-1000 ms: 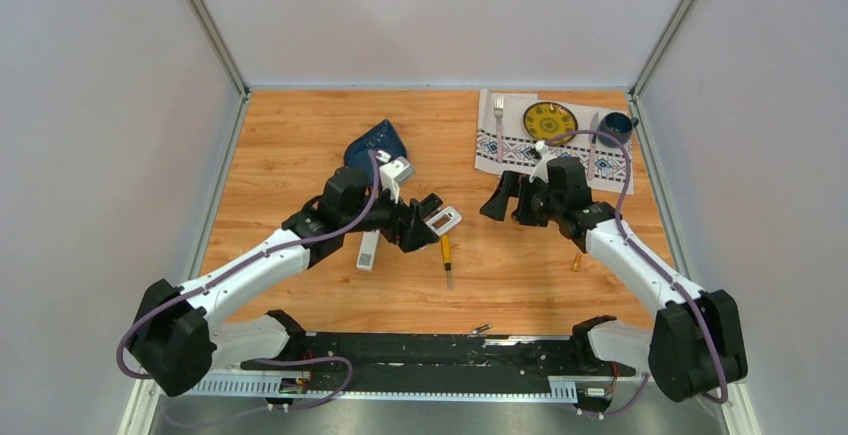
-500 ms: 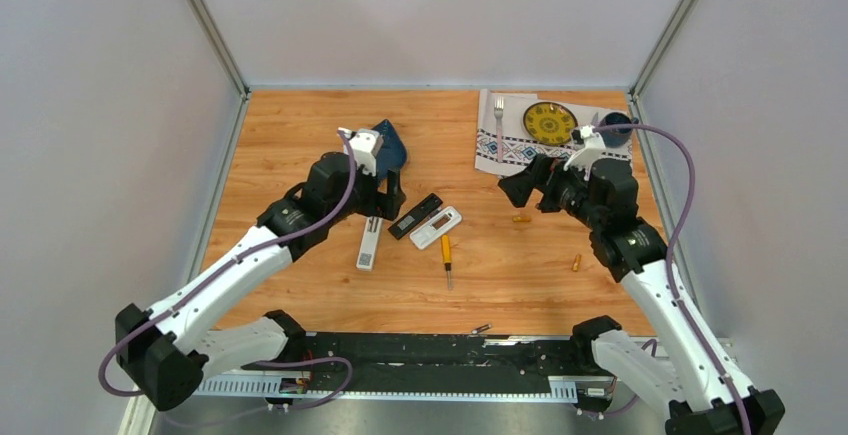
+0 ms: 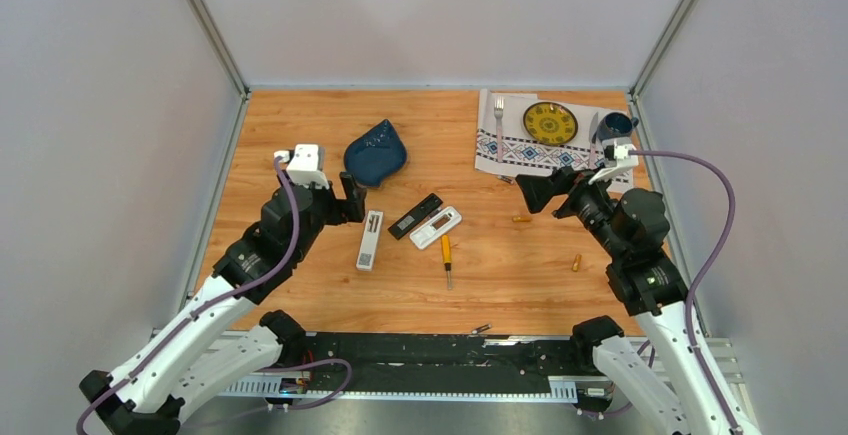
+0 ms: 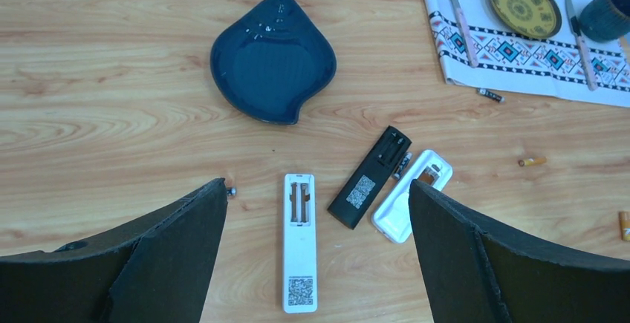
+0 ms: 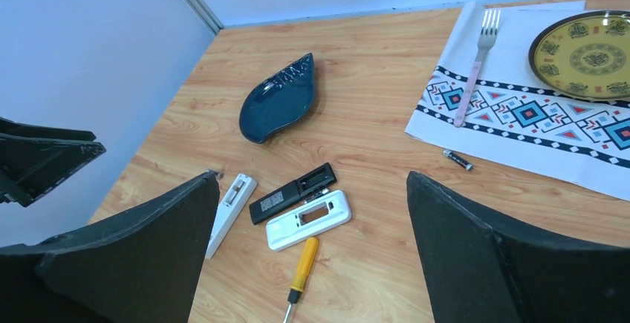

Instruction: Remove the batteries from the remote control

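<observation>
- Both arms have backed off the remotes (image 3: 369, 240); left tool (image 4: 317, 189) and right tool (image 5: 312, 178) gape apart, empty.
- Loose batteries (image 3: 521, 219) lie on the tabletop (image 3: 300, 125) (orange ones right of the remotes).
- Unloading looks about finished; black remote (image 3: 415, 216) bay unclear.

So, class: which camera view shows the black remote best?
The left wrist view: the black remote lies near centre, seen from above, its white label and battery bay clear. The right wrist view shows the black remote slanted and smaller; the top external view shows the black remote as a small dark bar.
</observation>
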Controlling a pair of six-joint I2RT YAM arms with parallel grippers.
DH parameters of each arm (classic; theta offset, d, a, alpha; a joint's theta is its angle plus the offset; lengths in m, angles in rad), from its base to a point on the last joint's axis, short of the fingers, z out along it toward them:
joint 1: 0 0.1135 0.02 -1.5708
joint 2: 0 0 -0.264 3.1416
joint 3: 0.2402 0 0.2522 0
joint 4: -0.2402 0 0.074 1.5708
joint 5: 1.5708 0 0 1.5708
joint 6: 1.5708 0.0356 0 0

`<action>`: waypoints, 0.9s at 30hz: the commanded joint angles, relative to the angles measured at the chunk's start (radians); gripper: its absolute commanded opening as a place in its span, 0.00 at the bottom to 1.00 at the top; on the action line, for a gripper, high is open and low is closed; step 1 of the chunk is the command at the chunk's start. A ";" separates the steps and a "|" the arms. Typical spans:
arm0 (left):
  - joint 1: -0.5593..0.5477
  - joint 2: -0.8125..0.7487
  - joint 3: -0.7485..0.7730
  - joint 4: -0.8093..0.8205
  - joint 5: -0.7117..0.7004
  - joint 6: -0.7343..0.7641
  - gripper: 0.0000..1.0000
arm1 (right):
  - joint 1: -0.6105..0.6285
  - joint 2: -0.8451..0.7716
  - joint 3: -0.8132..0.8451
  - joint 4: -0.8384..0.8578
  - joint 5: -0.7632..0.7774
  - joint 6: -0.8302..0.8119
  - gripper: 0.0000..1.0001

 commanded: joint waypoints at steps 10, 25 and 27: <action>0.001 -0.177 -0.071 0.133 -0.048 0.077 0.98 | -0.003 -0.140 -0.113 0.183 0.074 -0.145 1.00; 0.001 -0.385 -0.314 0.353 -0.074 0.094 0.99 | -0.003 -0.207 -0.210 0.298 0.102 -0.176 1.00; 0.001 -0.399 -0.323 0.350 -0.071 0.100 0.99 | -0.003 -0.205 -0.213 0.296 0.102 -0.171 1.00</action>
